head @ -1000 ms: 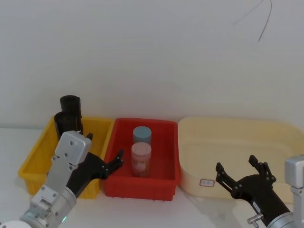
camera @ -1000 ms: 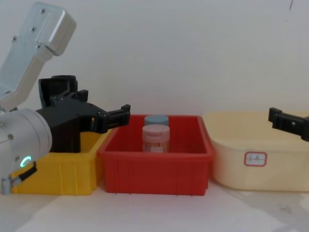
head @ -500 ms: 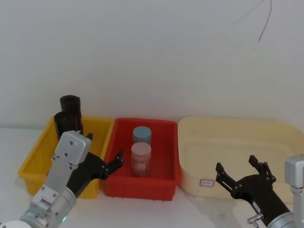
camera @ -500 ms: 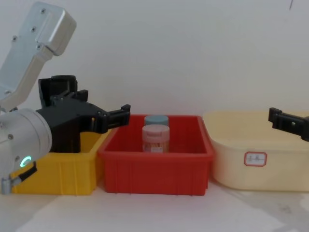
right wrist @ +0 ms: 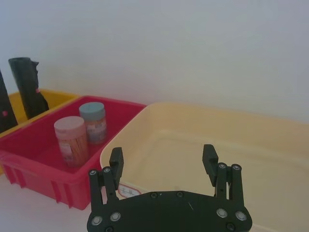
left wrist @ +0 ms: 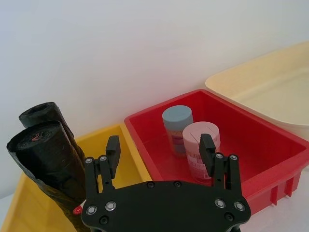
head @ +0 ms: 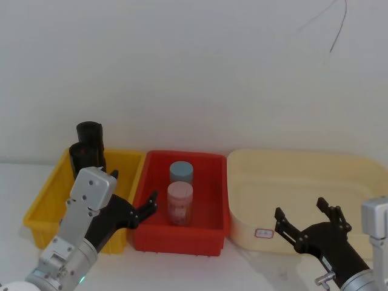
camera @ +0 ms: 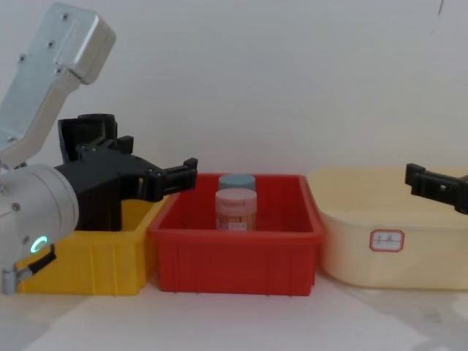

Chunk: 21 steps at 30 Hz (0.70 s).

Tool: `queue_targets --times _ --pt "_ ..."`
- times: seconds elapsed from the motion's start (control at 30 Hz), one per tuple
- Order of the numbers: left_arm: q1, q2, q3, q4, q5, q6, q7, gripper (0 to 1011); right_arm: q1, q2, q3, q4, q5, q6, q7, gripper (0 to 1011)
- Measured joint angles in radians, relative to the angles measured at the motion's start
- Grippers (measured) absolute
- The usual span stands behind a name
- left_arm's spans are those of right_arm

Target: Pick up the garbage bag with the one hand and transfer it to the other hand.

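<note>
Upright in the back left corner of the yellow bin [head: 45,194], the garbage bag [left wrist: 43,164] is a matte black roll of crinkled film, rolled tight, with a spot of red near its foot. A second roll [left wrist: 53,118] of the same film stands just behind it. The bin is glossy moulded plastic with sloping walls. Pressed against its right side is a red bin [head: 182,239] of the same make, with ribbed outer walls. In the red bin stand two clear round jars close together, the pink-lidded jar [head: 180,201] in front of the blue-lidded jar [head: 181,172]. To the right sits a broad cream tub [camera: 351,241] with rounded corners and a small white label [camera: 387,240] on its front wall. The left gripper [left wrist: 160,147], flat black with long fingers spread wide and nothing between them, hovers over the yellow bin's front right part, short of the rolls, one fingertip above the red bin's left rim. The right gripper [right wrist: 163,154], likewise spread and empty, hangs just before the tub's front edge. All three containers rest in a row along the back of a smooth white table [camera: 234,322], against a plain white wall [head: 194,73].
</note>
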Motion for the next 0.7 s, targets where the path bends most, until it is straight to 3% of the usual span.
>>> queue_targets --times 0.2,0.47,0.7 --pt "0.0 0.0 0.0 0.0 0.0 0.0 0.0 1001 0.023 0.016 -0.008 0.002 -0.008 0.032 0.023 1001" --pt "0.0 0.0 0.0 0.0 0.0 0.0 0.0 1001 0.089 0.05 -0.025 0.015 -0.002 0.105 0.106 1001" --pt "0.0 0.0 0.0 0.0 0.0 0.0 0.0 1001 0.18 0.079 -0.052 0.048 0.014 0.165 0.202 1001"
